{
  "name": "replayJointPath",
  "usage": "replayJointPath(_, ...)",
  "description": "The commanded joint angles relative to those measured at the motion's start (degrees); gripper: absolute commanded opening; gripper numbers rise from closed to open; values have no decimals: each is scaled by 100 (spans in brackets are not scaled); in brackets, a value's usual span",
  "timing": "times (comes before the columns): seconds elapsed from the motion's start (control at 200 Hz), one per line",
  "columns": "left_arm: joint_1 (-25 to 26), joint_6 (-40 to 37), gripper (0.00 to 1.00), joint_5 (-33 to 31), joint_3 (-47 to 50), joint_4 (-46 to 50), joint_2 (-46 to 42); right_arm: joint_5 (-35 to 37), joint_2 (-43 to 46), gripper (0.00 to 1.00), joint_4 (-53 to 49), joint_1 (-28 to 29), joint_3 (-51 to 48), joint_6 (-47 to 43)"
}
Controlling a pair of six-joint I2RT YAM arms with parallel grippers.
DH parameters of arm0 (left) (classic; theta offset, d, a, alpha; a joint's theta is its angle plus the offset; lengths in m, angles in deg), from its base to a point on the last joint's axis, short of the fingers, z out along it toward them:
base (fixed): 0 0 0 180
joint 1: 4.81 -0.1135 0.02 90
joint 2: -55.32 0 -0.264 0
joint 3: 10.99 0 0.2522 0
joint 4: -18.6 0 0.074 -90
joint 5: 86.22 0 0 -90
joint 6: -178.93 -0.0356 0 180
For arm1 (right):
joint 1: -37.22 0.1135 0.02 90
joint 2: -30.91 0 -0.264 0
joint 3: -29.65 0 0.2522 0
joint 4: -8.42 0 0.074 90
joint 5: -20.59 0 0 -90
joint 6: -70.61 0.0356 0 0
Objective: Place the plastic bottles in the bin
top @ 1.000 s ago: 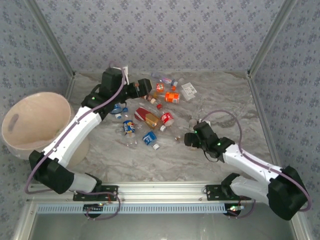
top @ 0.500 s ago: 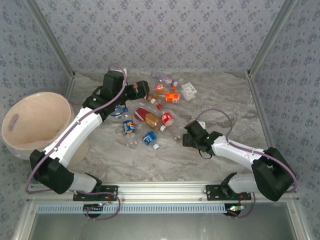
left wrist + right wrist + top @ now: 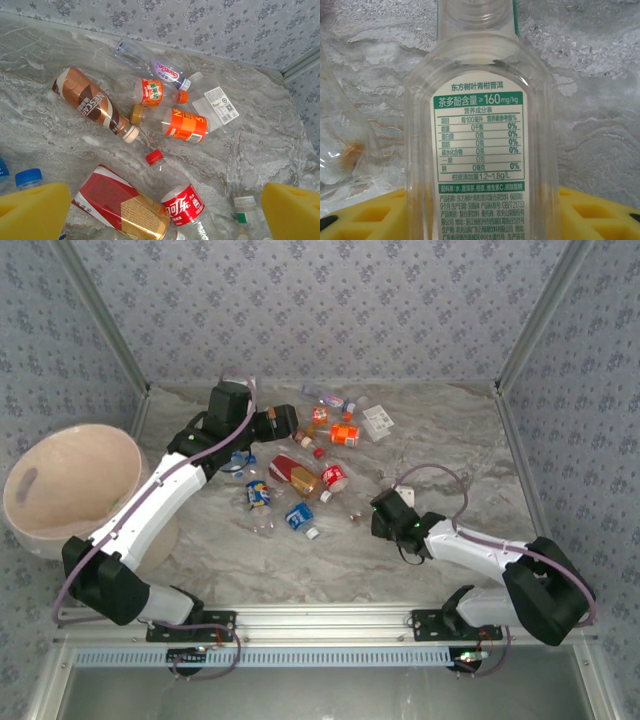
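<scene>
Several plastic bottles lie scattered mid-table. Under my left wrist are a brown-labelled one [image 3: 90, 102], an orange-labelled one [image 3: 186, 125], a red-capped cola bottle [image 3: 182, 202] and a red-and-gold one [image 3: 122, 210]. My left gripper [image 3: 285, 421] [image 3: 162, 212] hovers above them, open and holding nothing. My right gripper [image 3: 381, 510] is low on the table to the right of the pile. Its yellow fingers [image 3: 360, 215] press both sides of a clear bottle with a green-and-white label [image 3: 479, 125]. The bin [image 3: 60, 490] stands at the far left, tilted toward the table.
A flat clear bottle with a white label [image 3: 377, 421] lies at the back of the pile. Blue-labelled bottles [image 3: 259, 494] lie near the left arm. Patterned walls and metal posts enclose the marble table [image 3: 450, 440], with open surface on the right.
My right gripper has moved down closer to the table and narrowed around the clear green-labelled bottle. The left arm has shifted only slightly above the pile, jaws still wide.
</scene>
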Motion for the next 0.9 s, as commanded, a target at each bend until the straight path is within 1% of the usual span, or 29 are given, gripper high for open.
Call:
replayJointPath(0.0,-1,-172,98,-22,15,15,49,279,155,54,-128,46,-40,-46)
replayJointPath(0.11,4,-240,98,237,101,-166,27,275,492,50,-458,40,150,-214)
replayJointPath(0.19,-2,-277,98,525,203,-379,-25,261,931,47,-401,42,198,-305)
replayJointPath(0.235,-1,-298,98,639,233,-443,-25,172,1168,46,-286,46,174,-305)
replayJointPath(0.25,-2,-307,98,661,242,-457,-18,130,1262,46,-240,42,165,-492)
replayJointPath(0.32,-12,-342,98,745,299,-503,-13,-45,1601,45,57,21,154,-729)
replayJointPath(0.41,-52,-319,98,1075,436,-687,-53,-451,1845,44,517,-73,231,-1081)
replayJointPath(0.45,-76,-268,98,1256,453,-725,-56,-663,1854,44,676,-124,320,-1207)
replayJointPath(0.54,-133,-254,98,1917,463,-815,-19,-1290,1777,43,1151,-179,487,-1449)
replayJointPath(0.64,-134,-142,98,2584,573,-1172,-52,-1975,1563,43,1960,-190,594,-1570)
replayJointPath(0.759,-168,145,98,2889,601,-1372,-95,-2557,1198,43,2664,-190,778,-1757)
replayJointPath(0.894,-171,388,98,3141,359,-1269,47,-3070,831,43,3025,-188,939,-1829)
